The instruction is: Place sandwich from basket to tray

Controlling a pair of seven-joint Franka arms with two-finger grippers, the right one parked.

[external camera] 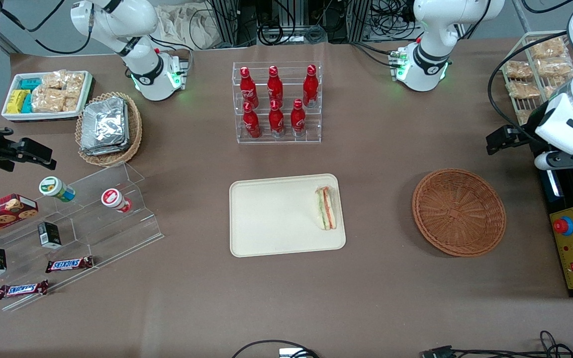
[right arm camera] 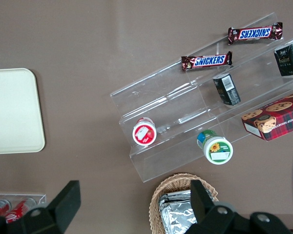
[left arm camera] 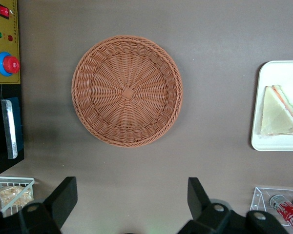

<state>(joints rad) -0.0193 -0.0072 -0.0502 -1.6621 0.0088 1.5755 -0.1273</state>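
Observation:
The sandwich [external camera: 327, 208], a pale wedge with orange-red and green layers, lies on the cream tray [external camera: 276, 219] at the tray end nearest the basket; it also shows in the left wrist view [left arm camera: 279, 112] on the tray [left arm camera: 278, 141]. The reddish-brown wicker basket [external camera: 458, 212] stands empty on the table toward the working arm's end, also seen in the left wrist view [left arm camera: 127, 90]. My left gripper [external camera: 501, 139] [left arm camera: 132, 197] hangs high above the table, farther from the front camera than the basket, open and empty.
A clear rack of red cola bottles [external camera: 277, 102] stands farther from the front camera than the tray. A wire rack of snack packets [external camera: 535, 69] and a yellow control box [external camera: 572, 248] sit at the working arm's end. A tan basket of foil packets [external camera: 107, 127] lies toward the parked arm's end.

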